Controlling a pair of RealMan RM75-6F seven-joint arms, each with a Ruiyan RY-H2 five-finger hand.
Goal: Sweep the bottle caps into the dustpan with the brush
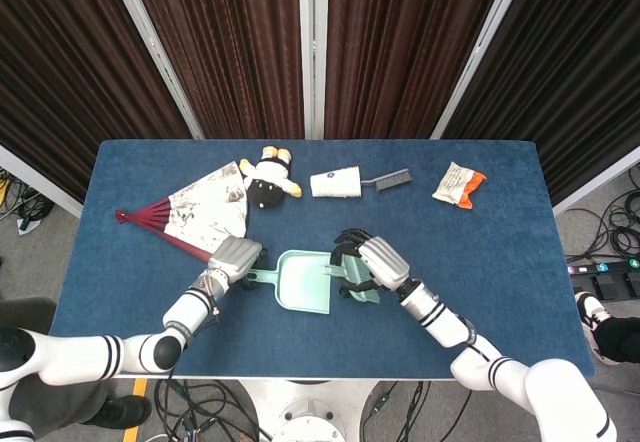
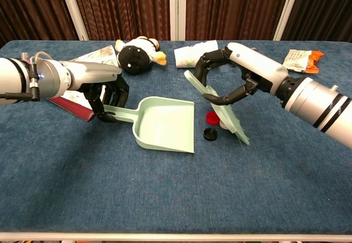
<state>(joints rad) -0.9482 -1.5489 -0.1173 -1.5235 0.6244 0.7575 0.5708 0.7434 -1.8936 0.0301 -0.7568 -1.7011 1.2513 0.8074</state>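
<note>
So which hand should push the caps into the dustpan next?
The right hand, probably. It already holds the green brush, whose bristles sit right beside the red cap and black cap, by the dustpan mouth. The left hand is busy holding the dustpan's handle.

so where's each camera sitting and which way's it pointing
Head view: high above the near table edge, looking steeply down on the table; both arms reach in from the bottom.
Chest view: above the near edge, looking down at a slant over the table towards the curtains; left arm enters from the left, right from the right.
Shared: left robot hand on the dustpan handle, right robot hand holding the brush.
</note>
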